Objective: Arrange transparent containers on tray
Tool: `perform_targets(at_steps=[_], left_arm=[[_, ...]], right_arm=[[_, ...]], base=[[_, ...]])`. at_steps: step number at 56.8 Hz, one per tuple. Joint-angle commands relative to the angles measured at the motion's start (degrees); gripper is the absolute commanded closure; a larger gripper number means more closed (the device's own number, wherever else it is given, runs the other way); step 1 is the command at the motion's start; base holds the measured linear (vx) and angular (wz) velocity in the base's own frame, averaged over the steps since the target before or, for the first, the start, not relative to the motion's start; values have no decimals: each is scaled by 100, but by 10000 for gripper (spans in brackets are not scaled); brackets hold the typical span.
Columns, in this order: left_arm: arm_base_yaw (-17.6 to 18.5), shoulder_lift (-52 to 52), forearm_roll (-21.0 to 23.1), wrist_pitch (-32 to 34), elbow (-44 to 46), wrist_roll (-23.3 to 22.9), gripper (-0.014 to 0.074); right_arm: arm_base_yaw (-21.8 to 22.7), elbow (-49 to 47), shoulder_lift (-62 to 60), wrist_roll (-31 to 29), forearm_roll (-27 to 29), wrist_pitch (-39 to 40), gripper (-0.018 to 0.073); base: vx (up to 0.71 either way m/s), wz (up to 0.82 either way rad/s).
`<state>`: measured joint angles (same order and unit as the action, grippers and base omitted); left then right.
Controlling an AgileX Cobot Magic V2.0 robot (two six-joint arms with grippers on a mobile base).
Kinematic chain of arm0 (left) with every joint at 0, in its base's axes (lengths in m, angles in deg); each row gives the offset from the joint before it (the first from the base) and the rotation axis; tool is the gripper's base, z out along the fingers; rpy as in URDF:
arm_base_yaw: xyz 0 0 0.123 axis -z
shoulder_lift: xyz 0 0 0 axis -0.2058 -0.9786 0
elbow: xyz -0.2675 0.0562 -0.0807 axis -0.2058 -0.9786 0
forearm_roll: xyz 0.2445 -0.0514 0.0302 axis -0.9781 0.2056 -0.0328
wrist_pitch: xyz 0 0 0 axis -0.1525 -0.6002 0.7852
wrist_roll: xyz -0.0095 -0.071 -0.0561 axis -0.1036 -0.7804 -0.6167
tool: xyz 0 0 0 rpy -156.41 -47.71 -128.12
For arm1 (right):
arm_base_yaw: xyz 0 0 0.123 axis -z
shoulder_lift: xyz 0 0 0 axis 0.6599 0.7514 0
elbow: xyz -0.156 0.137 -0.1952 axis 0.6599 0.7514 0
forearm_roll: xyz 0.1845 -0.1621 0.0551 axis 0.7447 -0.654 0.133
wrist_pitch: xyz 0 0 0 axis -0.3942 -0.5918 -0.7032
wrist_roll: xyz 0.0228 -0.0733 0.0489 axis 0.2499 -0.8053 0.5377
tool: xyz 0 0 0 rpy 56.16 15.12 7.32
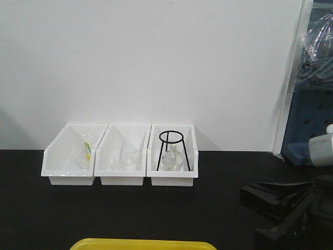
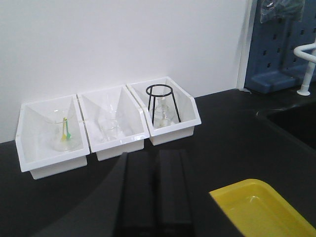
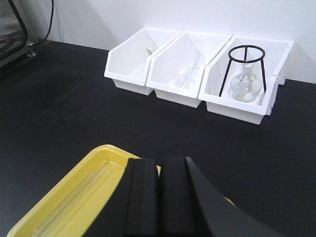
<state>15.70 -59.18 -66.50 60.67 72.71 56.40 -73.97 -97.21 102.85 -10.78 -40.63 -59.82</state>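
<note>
- Black bench (image 1: 156, 213) against a white wall; three white bins (image 1: 119, 156) sit in a row at the back, well ahead of both grippers.
- Left gripper (image 2: 157, 192): fingers pressed together, nothing between them. Right gripper (image 3: 159, 197): same, clenched and empty.
- Yellow tray (image 3: 54, 207) sits just under and left of the right gripper; from the left gripper it is near, off to the right.
- The tray is empty; the faint long streak in it is probably moulding or a reflection.
- Bins hold a beaker with a green-yellow stick (image 2: 63, 131), another beaker (image 2: 111, 129), and a flask under a black tripod stand (image 3: 245, 69). No tubes that I can make out there.
- Risks, as I judge them:
  - Clear glass on yellow or white is hard to see, so a grasp could miss or clip a rim.
  - Beakers can tip, so one nudged once in the tray could knock its neighbours.
  - Reaching into a bin could snag the tripod or grab a beaker by mistake.
  - Closed jaws descending would push glass, not pick it.
</note>
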Motion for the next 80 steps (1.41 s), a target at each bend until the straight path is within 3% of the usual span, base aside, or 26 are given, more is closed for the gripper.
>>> perform_targets(at_steps=[1,12,17,23,31,40,45,80], left_arm=[[27,177,-201,357,21,44,576],[-30,1549,-839,1141,-1351,-197,600],[-324,2415,-867,1009,-2086,-449,605],[-815,3368,-668,660,-2852,-426,605],[-1516,3616,-16,841,-3718,170,605],[-2088,3645,1473,2710,-4981,708,605],[-2214,3635,1875,2344,-4837,701,604],[-2221,3635,1806,2323,-4855,701,604]], right_arm=[[8,-173,-73,-59,-33,433,572],[8,-173,-73,-59,-33,435,572],[8,-173,-73,-59,-33,418,572],[8,-173,-73,-59,-33,418,572],[8,-173,-62,-59,-33,381,572],[8,-173,-31,-59,-33,355,572],[8,-173,-34,-59,-33,340,572],[8,-173,-35,-59,-33,278,572]], base=[[0,0],[0,0],[0,0],[0,0],[0,0],[0,0],[0,0],[0,0]])
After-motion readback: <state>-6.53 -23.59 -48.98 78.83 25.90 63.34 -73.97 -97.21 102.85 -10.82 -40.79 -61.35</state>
